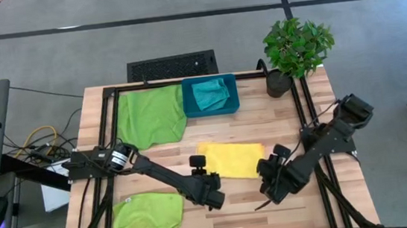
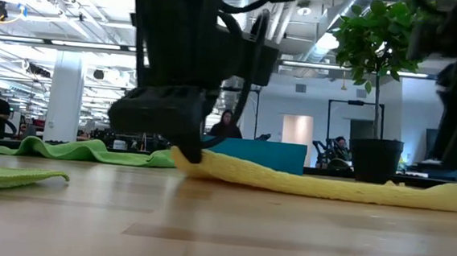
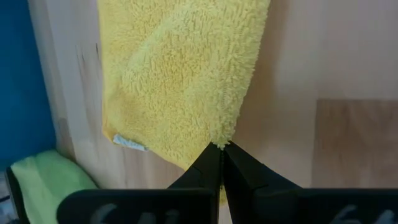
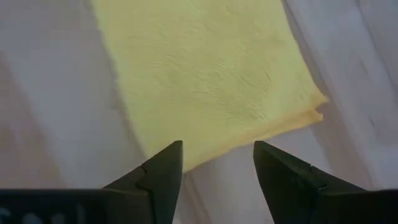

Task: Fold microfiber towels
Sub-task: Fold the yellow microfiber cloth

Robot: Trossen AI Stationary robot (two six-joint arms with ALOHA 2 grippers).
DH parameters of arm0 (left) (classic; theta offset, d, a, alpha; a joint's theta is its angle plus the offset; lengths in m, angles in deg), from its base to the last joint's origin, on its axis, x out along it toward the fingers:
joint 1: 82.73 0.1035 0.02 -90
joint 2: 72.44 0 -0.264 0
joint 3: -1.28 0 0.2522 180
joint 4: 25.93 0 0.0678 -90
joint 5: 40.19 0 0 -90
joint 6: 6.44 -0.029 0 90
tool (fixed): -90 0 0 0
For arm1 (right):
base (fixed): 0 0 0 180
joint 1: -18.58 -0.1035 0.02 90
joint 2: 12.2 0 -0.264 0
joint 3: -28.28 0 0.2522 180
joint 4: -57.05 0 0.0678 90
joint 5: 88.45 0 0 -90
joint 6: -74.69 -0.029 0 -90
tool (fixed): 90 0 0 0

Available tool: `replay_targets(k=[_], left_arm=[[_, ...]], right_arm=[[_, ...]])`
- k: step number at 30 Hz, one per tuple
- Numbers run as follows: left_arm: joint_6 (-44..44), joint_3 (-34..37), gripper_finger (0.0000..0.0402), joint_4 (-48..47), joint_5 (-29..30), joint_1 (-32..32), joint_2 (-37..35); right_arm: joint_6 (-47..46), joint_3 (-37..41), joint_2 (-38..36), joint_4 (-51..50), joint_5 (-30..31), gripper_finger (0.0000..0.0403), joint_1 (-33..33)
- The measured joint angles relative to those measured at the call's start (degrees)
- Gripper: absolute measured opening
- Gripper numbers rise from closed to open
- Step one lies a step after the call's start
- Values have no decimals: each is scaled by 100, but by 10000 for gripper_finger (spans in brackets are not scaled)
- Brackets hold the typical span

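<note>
A yellow towel (image 1: 232,159) lies folded into a flat rectangle near the middle of the wooden table (image 1: 264,123). The left gripper (image 3: 221,148) has its fingers pressed together, pinching the towel's near left corner; in the low view the dark gripper (image 2: 185,153) is held a little above the table with that corner lifted a little onto it. The right gripper (image 4: 217,154) hovers just off the towel's near right corner with its fingers spread apart and nothing between them; the table's bare wood shows in the gap, and the folded edge of the towel lies just beyond the fingertips.

A lime green towel (image 1: 151,115) is spread out by the far left corner of the table, its right edge touching a blue bin (image 1: 209,96) that stands at the middle of the far edge. A teal towel (image 1: 211,93) sits crumpled inside the bin. A second lime green towel (image 1: 147,217) lies loosely bunched at the near left corner of the table. A potted plant (image 1: 295,51) stands at the far right corner.

In the low view the yellow towel (image 2: 321,186) stretches as a long low ridge across the table, with the bin (image 2: 263,155) and the plant's dark pot (image 2: 375,160) behind it, and people sit in the room beyond
</note>
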Motion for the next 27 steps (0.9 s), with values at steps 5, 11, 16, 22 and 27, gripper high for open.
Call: replay_targets(k=[5,11,16,22,27], left_arm=[[169,0,0,-161,17,-50,2],[179,0,0,-160,153,-27,4],[-69,0,0,46,252,19,7],[-1056,0,0,1192,291,206,9],[-1753,-224,0,1585,529,367,17]], right_arm=[[315,419,0,701,6,221,126],[641,822,0,1462,5,221,322],[679,1033,-21,1727,-81,221,474],[685,1202,-31,1892,-79,221,530],[678,1245,-29,1988,-76,221,530]])
